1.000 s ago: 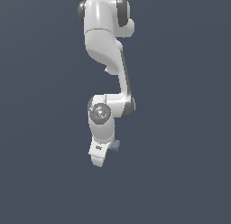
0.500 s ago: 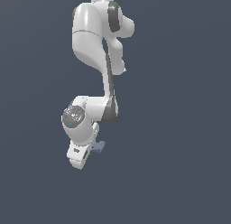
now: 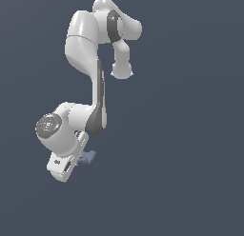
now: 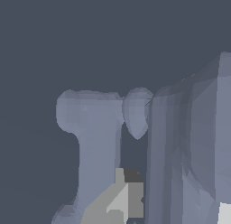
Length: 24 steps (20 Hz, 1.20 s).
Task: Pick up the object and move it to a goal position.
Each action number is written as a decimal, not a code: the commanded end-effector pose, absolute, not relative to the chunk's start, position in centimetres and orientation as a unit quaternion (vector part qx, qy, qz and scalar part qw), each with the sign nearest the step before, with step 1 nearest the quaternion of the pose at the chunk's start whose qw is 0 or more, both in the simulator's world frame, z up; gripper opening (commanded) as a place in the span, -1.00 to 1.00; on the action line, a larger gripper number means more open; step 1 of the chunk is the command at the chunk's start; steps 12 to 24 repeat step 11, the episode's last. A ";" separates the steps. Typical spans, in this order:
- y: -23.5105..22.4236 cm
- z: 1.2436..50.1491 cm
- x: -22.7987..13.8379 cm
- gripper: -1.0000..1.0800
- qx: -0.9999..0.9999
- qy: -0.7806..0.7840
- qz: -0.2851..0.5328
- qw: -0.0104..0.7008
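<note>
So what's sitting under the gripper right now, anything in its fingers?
In the exterior view the pale blue-grey object pokes out beside the white gripper. The wrist view shows the object close against a grey fingertip. The hand covers the contact itself, so the grip is unconfirmed.

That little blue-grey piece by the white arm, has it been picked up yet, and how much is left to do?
The pickup looks done: the blue-grey piece sits right at the gripper, and the wrist view shows it close up with a grey finger against it. In hand: the arm seems to be carrying it. Left: delivering it; no goal marker shows, so the remaining distance cannot be told.
</note>
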<state>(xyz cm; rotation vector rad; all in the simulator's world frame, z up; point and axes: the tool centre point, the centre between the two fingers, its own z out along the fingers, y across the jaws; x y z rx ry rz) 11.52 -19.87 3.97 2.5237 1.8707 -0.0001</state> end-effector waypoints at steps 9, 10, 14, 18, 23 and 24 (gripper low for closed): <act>-22.0 4.2 12.2 -1.00 0.803 0.596 0.000 0.000; -22.0 4.2 12.2 -1.00 0.803 0.596 0.000 0.000; -22.0 4.2 12.2 -1.00 0.803 0.596 0.000 0.000; -22.0 4.2 12.2 -1.00 0.803 0.596 0.000 0.000; -22.0 4.2 12.2 -1.00 0.803 0.596 0.000 0.000; -22.0 4.2 12.2 -1.00 0.803 0.596 0.000 0.000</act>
